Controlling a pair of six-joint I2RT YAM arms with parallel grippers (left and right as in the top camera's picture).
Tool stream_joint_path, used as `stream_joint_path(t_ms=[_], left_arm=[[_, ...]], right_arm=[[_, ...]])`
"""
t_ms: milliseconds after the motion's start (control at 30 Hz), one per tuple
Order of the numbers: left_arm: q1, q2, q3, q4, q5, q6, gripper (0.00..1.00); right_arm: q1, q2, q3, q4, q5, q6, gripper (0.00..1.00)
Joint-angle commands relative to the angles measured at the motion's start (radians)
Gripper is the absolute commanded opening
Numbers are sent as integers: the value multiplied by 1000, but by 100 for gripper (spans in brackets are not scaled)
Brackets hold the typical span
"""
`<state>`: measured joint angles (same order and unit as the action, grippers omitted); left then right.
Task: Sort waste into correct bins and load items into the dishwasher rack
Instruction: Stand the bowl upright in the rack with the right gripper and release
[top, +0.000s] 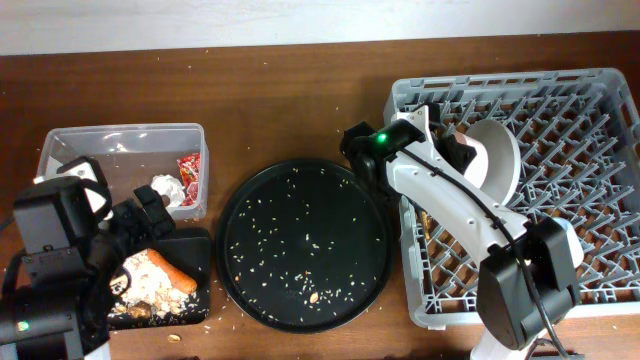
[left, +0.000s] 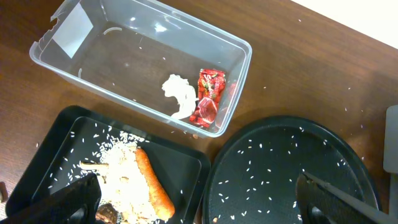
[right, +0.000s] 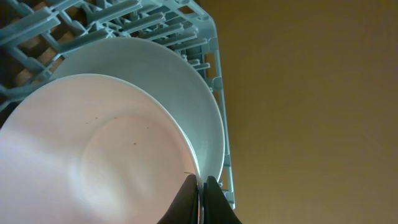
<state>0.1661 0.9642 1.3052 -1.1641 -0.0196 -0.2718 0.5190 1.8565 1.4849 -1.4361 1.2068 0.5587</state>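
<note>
The clear tub (top: 120, 140) holds the white tissue (left: 179, 96) and the red wrapper (left: 210, 99). The black rectangular tray (left: 186, 162) holds the orange carrot stick (left: 153, 183) on a pile of pale and brownish food scraps (left: 115, 171). My left gripper (left: 199, 205) is open and empty above the tray's back edge; it also shows in the overhead view (top: 150, 212). My right gripper (right: 200, 186) is shut on the rim of the bowl in front of the pale round plate (right: 93, 143), which stands on edge in the grey dishwasher rack (top: 570, 230). Spoon and chopsticks are out of view.
A large round black tray (top: 305, 245) scattered with rice grains lies between the bins and the rack. The rack's left wall (right: 208, 81) is close beside the plate. The brown table runs to a pale wall at the back.
</note>
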Motion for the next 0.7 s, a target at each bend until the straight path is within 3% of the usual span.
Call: stream_joint_path(t_ms=[0,367,633,667], left_arm=[[7,-3,5,-1,-14,16,99],[7,-3,5,-1,-14,16,99],[7,-3,5,-1,-14,16,99],[7,-3,5,-1,-14,16,99]], right_arm=[[-32,12,22,4,51,26,4],[-53,66,-5,1,-6,26,4],[64,77,-5,0,-7,23,4],[76,77,-5,-2,-10,22,11]])
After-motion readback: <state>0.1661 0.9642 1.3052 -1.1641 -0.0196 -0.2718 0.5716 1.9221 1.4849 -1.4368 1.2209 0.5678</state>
